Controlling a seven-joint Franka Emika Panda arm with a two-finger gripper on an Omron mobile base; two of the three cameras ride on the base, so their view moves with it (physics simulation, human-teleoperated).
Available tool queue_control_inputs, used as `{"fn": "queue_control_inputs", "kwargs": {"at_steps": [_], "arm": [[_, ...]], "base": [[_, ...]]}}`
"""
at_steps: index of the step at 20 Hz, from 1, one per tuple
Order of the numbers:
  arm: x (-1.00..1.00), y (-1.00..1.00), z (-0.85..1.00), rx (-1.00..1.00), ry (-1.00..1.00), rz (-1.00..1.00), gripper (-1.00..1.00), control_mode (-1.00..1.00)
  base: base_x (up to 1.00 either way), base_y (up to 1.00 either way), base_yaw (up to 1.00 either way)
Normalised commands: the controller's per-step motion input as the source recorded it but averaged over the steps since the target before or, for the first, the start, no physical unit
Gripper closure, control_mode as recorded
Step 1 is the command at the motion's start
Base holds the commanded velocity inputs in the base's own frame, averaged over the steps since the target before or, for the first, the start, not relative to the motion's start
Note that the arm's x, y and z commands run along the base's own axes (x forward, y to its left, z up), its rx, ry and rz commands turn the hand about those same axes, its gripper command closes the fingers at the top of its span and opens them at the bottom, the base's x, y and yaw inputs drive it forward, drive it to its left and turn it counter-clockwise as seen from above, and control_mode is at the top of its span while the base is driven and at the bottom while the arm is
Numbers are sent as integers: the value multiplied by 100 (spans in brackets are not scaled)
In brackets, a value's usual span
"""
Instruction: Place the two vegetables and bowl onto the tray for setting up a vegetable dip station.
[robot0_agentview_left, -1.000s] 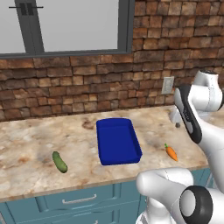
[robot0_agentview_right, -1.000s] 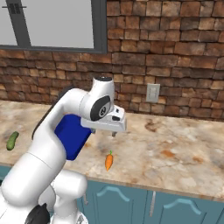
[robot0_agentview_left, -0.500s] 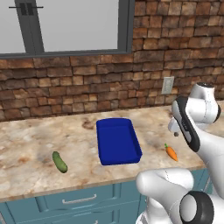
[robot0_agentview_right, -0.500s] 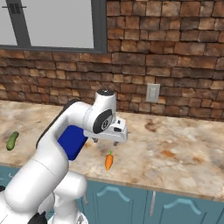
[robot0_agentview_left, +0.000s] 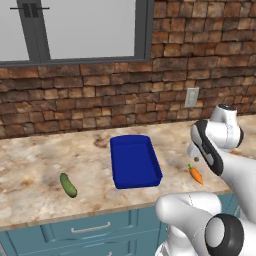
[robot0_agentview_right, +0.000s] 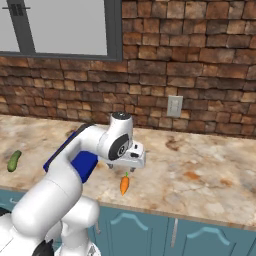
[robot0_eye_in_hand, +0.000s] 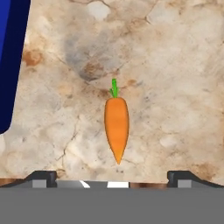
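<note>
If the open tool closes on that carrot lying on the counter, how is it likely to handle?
The carrot looks stiff and small, so probably light. Its rounded, tapered body lies flat on the counter, so a nudge may roll or pivot it. The smooth taper could let it slip toward the tip unless the tool grips the thick end.

I see a mottled beige stone counter (robot0_agentview_left: 40, 165) running along the brick wall, above blue cabinet fronts. Three things lie directly on it. The blue tray (robot0_agentview_left: 134, 161) sits about mid-depth, its long side running from the wall edge toward the front edge. The cucumber (robot0_agentview_left: 68, 184) lies well to its left — near the front edge. The carrot (robot0_agentview_left: 195, 174) lies apart to the tray's right, green top toward the wall.
</note>
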Motion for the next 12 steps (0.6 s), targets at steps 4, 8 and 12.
{"fn": "queue_control_inputs", "kwargs": {"at_steps": [4,8,12], "arm": [[19,0,-30,0,6,0,-100,-100],[18,-1,-34,0,5,0,-100,-100],[18,-8,-33,0,4,0,-100,-100]], "base": [[0,0,0],[0,0,0],[0,0,0]]}}
